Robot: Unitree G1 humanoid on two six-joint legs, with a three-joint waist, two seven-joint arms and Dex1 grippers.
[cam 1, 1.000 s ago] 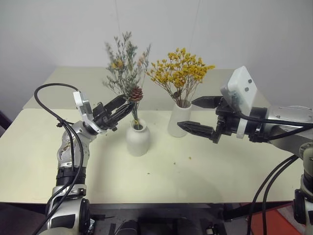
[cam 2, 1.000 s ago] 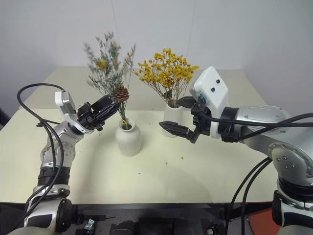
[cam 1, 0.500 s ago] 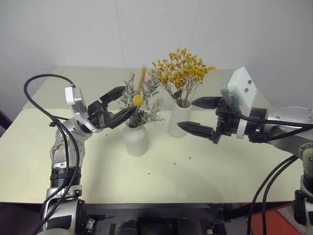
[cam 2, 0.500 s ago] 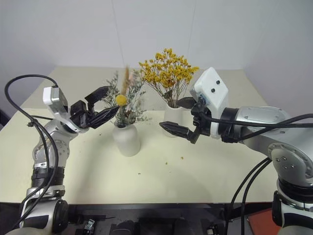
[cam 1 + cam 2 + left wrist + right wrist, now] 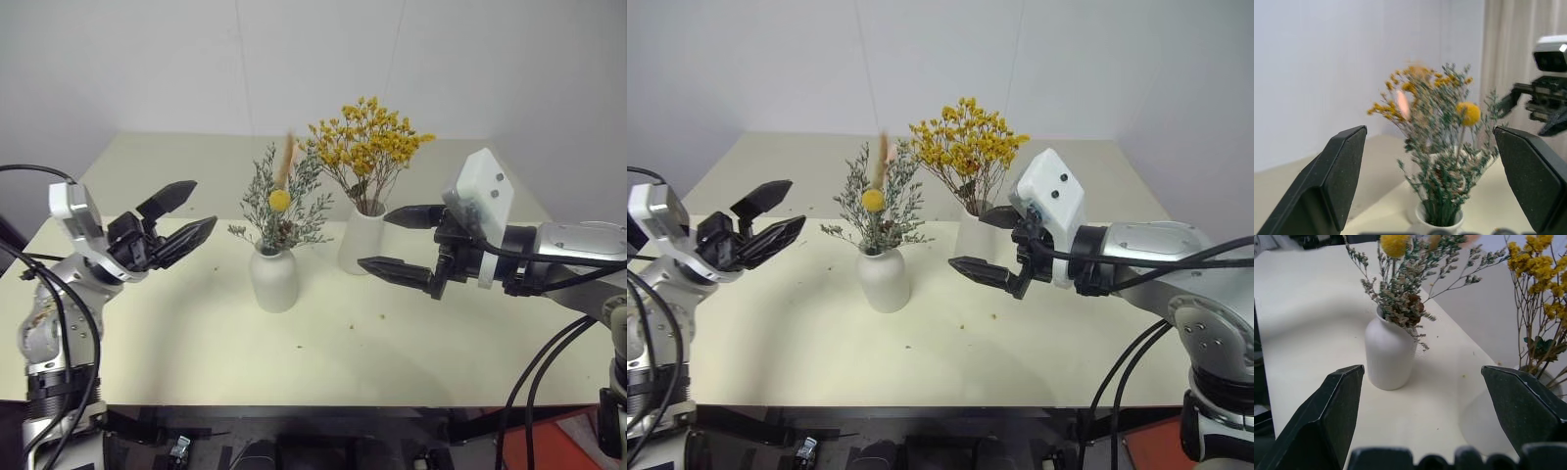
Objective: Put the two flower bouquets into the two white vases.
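Both bouquets stand in vases; the right wrist view reveals a pinecone [image 5: 1411, 305] at the short vase's [image 5: 1387, 355] neck. Left gripper [image 5: 174, 219] and right gripper [image 5: 400, 241] gape empty.

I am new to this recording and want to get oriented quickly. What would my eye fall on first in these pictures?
Two white vases stand mid-table, both filled: the shorter rounded vase holds the grey-green bouquet with a yellow ball flower, and the taller vase behind it to the right holds the yellow-orange bouquet. On either side, the left gripper and right gripper hang open and empty.
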